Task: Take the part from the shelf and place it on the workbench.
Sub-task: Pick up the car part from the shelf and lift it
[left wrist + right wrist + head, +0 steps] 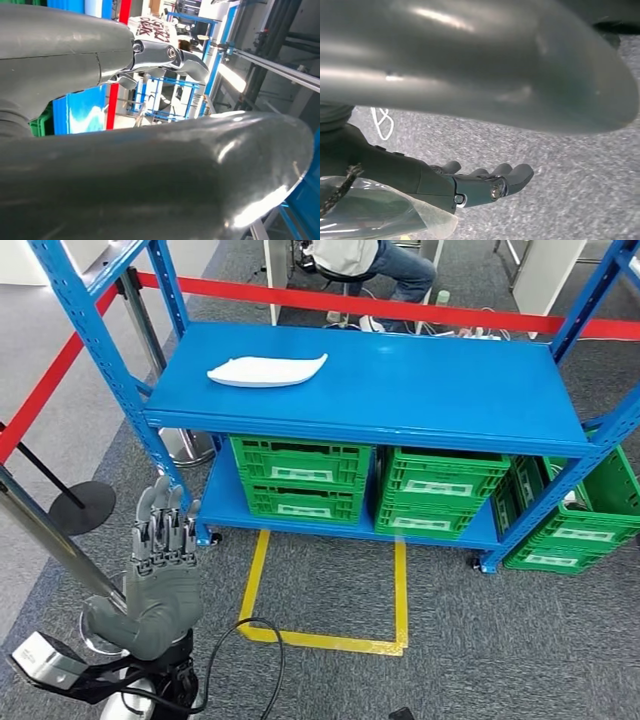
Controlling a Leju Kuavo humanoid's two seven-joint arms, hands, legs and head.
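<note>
The part (266, 370), a long white curved shell, lies flat on the left half of the blue shelf's top board (438, 390). My left hand (160, 575) is raised at the lower left, in front of and below the shelf. Its fingers (177, 55) are stretched out, apart from the thumb, and it holds nothing. The part is well beyond it, up and to the right. My right hand (471, 185) hangs over the grey carpet with its fingers extended and nothing in them.
Green crates (302, 475) (441, 490) fill the lower shelf, with more (573, 510) at the right. Red barrier tape (340, 302) runs behind the shelf, where a person (377, 260) sits. A yellow floor outline (324, 640), a black cable (256, 640) and a stanchion base (79, 505) are nearby.
</note>
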